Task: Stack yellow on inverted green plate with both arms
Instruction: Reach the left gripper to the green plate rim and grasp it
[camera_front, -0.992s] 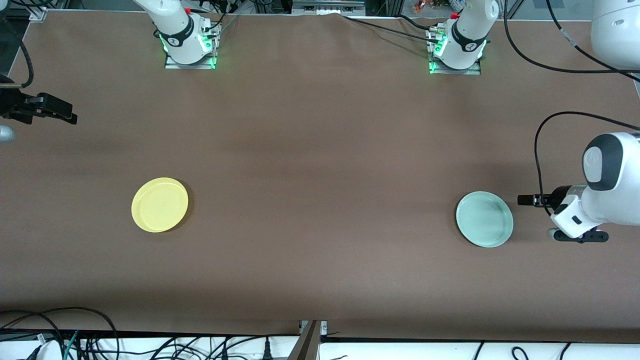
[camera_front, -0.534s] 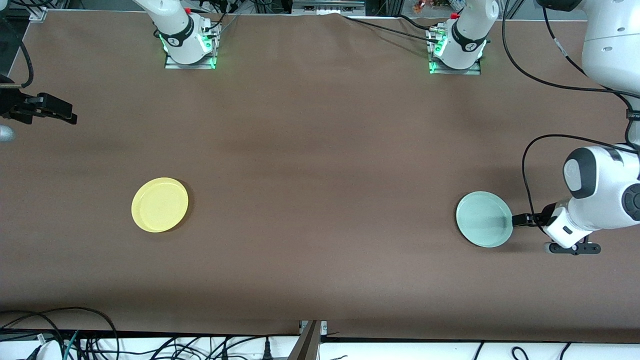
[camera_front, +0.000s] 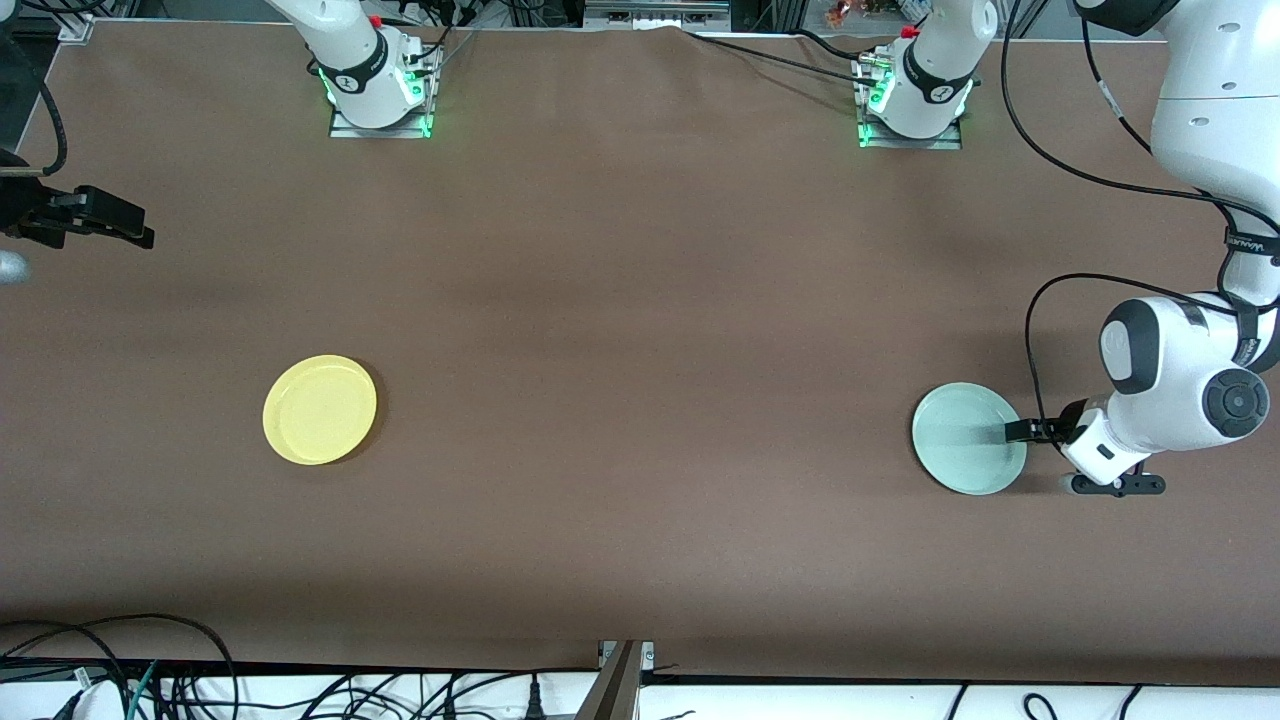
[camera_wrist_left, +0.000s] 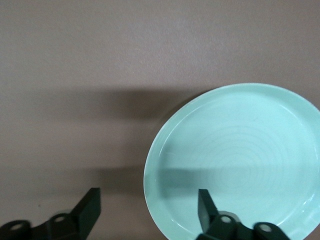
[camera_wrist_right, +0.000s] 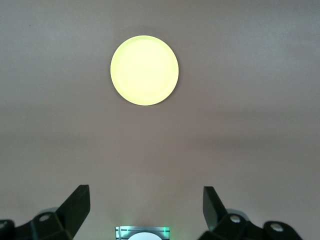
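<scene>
White jointed arms (camera_front: 1190, 390), grey caps, black cables, green-lit bases.

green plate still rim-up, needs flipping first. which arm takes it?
Left. The left gripper is open at the green plate, one finger over its edge and the other outside the rim in the left wrist view. The right gripper waits open, high above the table near the right arm's end.

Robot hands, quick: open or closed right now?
Left end effector: open, straddling the green plate's rim, holding nothing.
Right end effector: open, empty, waiting.
</scene>
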